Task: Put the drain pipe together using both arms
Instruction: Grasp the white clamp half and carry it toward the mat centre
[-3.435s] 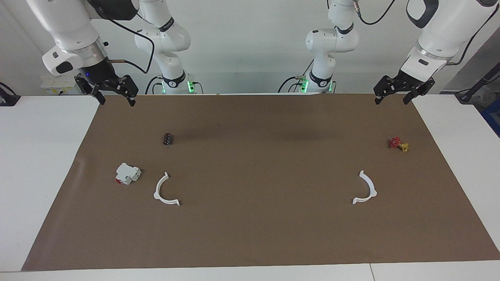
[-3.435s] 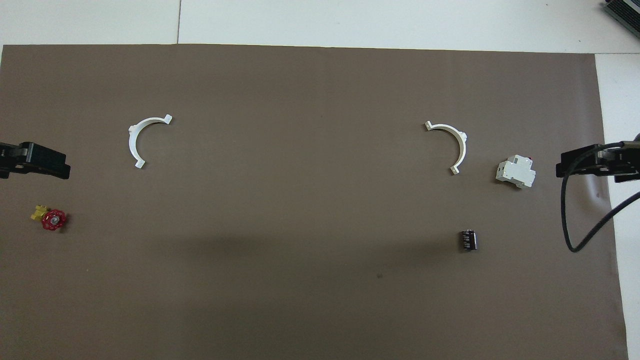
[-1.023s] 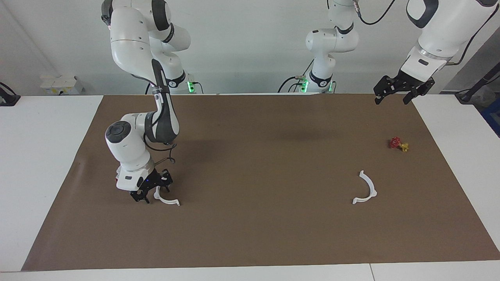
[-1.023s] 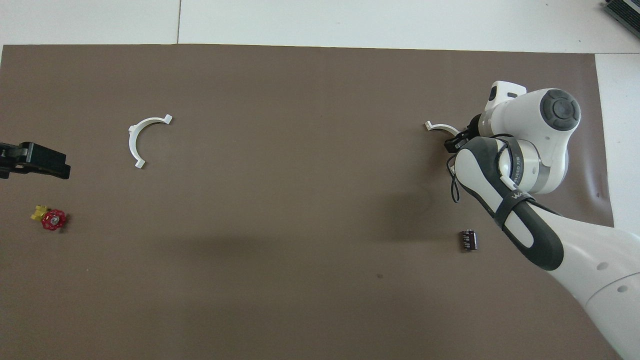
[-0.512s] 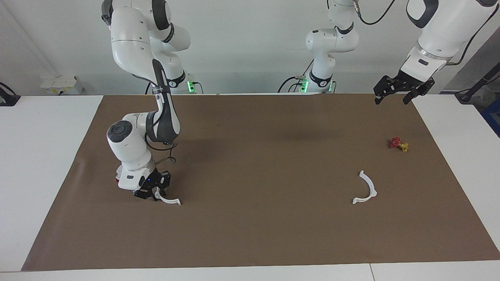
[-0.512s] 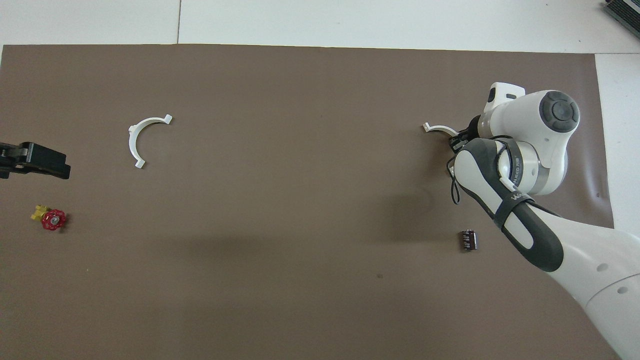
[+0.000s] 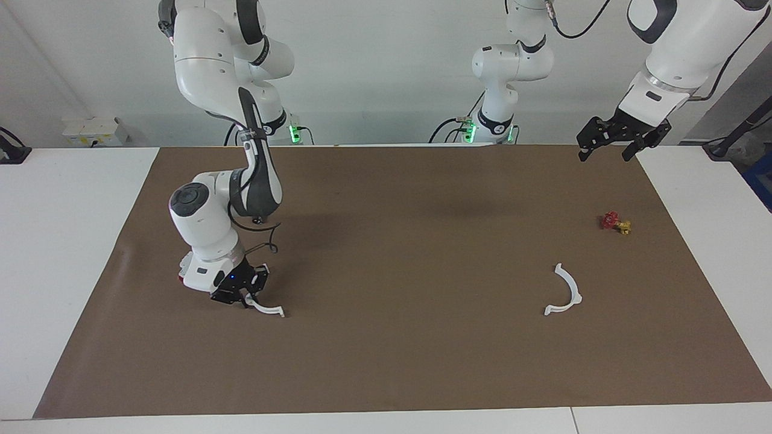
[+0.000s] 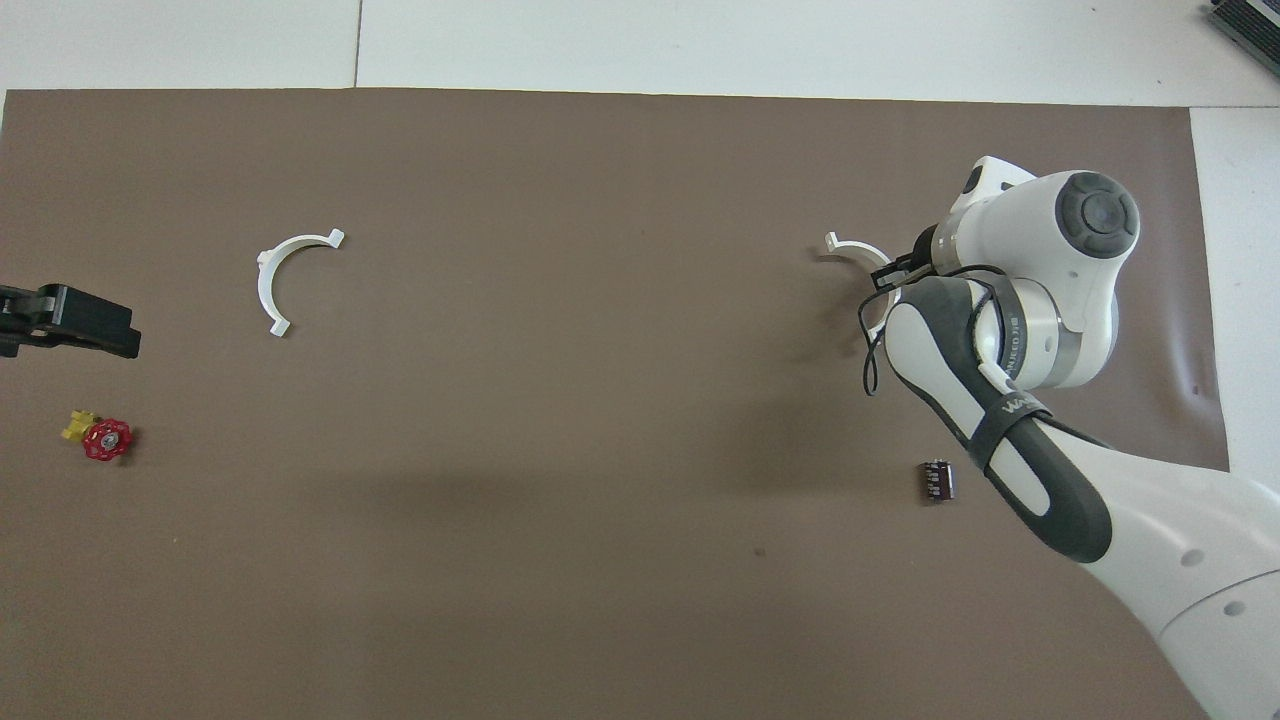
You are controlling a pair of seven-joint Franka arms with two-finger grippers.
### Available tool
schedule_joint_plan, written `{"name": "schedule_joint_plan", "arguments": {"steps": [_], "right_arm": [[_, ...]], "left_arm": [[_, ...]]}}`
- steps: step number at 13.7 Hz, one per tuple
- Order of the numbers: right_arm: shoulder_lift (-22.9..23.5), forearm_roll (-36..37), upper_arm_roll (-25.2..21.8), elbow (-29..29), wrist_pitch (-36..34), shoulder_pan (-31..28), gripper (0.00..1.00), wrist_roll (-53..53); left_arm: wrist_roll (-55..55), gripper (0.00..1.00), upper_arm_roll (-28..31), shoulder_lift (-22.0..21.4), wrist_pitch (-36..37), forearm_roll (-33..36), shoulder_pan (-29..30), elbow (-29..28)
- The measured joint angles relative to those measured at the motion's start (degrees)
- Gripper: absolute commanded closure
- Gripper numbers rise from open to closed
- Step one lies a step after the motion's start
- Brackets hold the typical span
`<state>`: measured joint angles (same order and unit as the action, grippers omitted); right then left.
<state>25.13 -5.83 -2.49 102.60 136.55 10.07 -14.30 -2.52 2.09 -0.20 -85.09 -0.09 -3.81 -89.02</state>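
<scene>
Facing view
Right gripper (image 7: 242, 296): low over the brown mat (image 7: 398, 361), pinched tight on the middle of a half-ring.
Held half-ring (image 7: 269, 310): thin, white, curved plastic. One end with a small tab sticks out from the gripper toward the middle of the table. I cannot tell if it touches the mat.
Other half-ring (image 7: 567, 290): flat on the mat toward the left arm's end, well apart from both grippers. Same thin white curve with small tabs.
Left gripper (image 7: 610, 146): up in the air over the mat's edge by the robots, fingers spread wide, holding nothing. This arm waits.
White block (image 7: 184, 269): mostly hidden by the right arm's wrist; a bit of red shows.
Red and yellow valve (image 7: 615, 223): small, on the mat, nearer to the robots than the other half-ring.

Overhead view
Right arm (image 8: 1010, 330): shiny white with dark bands; it covers only the middle of the held half-ring (image 8: 845, 246).
Other half-ring (image 8: 285, 275): lies alone, open side toward the middle.
Left gripper (image 8: 70, 322): black, at the picture's edge.
Black cylinder (image 8: 937, 479): small, ribbed, beside the right arm.
Red and yellow valve (image 8: 100, 438): round red wheel, yellow stub.
</scene>
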Motion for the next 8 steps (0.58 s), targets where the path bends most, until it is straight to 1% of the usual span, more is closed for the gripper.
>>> {"name": "schedule_joint_plan", "arguments": {"steps": [3, 8], "right_arm": [[-1.3, 0.2, 0.0, -1.9, -3.6, 6.6, 1.00, 14.4], [-1.2, 4.3, 0.0, -2.1, -3.8, 17.0, 1.00, 35.6]], "left_arm": [[0.0, 0.00, 0.0, 0.0, 0.0, 0.0, 0.0, 0.0], [0.0, 0.00, 0.0, 0.0, 0.0, 0.0, 0.0, 0.0]]}}
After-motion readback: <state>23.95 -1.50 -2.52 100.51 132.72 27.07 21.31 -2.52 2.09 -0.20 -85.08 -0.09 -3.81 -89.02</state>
